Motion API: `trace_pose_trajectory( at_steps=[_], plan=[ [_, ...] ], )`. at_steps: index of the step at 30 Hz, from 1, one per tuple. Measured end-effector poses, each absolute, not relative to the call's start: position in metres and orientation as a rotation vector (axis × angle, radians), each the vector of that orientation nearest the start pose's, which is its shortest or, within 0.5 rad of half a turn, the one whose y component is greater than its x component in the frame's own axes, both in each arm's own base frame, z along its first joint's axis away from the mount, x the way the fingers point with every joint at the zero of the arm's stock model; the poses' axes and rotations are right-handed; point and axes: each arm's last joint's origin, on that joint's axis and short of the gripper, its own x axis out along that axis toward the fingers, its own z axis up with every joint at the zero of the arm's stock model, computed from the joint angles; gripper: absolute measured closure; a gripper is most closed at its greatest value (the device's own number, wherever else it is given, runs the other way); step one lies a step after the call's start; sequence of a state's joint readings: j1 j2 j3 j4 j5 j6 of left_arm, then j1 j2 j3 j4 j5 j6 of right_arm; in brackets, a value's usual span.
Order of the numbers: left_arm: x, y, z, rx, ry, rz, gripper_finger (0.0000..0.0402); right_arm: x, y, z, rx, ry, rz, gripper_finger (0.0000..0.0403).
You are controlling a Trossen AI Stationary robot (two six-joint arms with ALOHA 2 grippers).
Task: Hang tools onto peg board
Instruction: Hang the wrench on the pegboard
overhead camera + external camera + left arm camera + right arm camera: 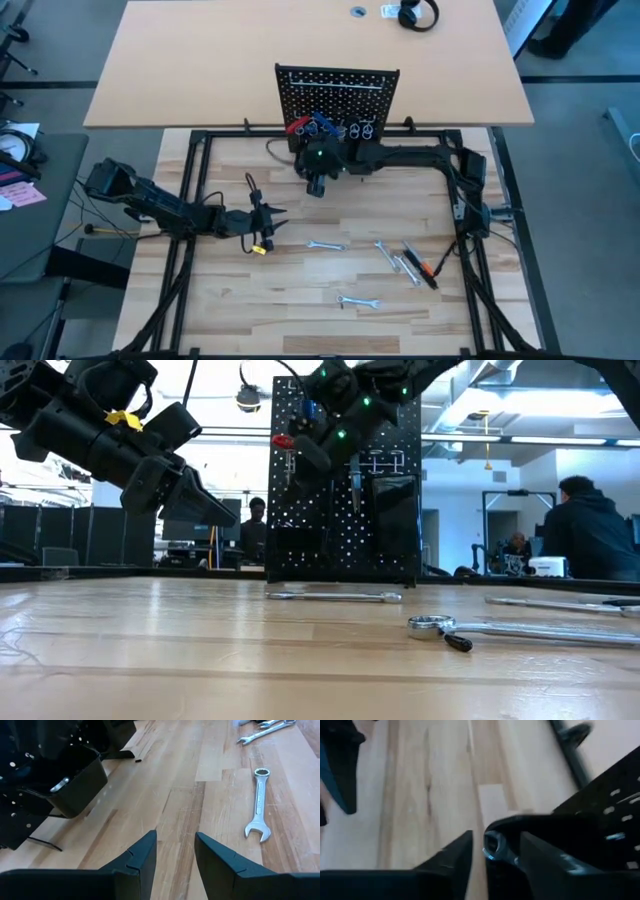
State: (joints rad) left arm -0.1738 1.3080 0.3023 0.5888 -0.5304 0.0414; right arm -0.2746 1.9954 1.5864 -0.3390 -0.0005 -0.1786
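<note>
The black peg board (337,95) stands upright at the table's far edge, with a red-handled tool (283,442) and blue-handled tools (322,124) hanging on it. My right gripper (316,185) is right in front of the board, over a black cup (545,830) at its base. Its fingers stand apart on either side of a silver wrench end (492,847) at the cup's mouth. My left gripper (275,222) hovers open and empty above the table's left middle. Silver wrenches (325,245) (358,300) lie flat on the table. My right gripper's fingers (455,860) stand on either side of the silver wrench end (492,847) at the cup's rim. I cannot tell whether they touch it.
More silver wrenches (395,258) and an orange-and-black tool (428,268) lie at the right middle. In the left wrist view, a cup (75,785) holds a silver piece. A black frame (190,180) rails the table. People show in the room behind.
</note>
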Motion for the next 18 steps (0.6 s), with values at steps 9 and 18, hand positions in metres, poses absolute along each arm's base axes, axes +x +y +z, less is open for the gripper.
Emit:
trace_pose_trajectory(
  at_steps=[9, 18],
  plan=[
    [0.218, -0.023, 0.147, 0.183, 0.396, 0.344, 0.0277, 0.435, -0.134, 0.212, -0.068, 0.807, -0.148, 0.0138],
    [0.218, -0.023, 0.147, 0.184, 0.398, 0.344, 0.0277, 0.442, -0.129, 0.192, -0.126, 0.851, -0.110, 0.0140]
  ],
)
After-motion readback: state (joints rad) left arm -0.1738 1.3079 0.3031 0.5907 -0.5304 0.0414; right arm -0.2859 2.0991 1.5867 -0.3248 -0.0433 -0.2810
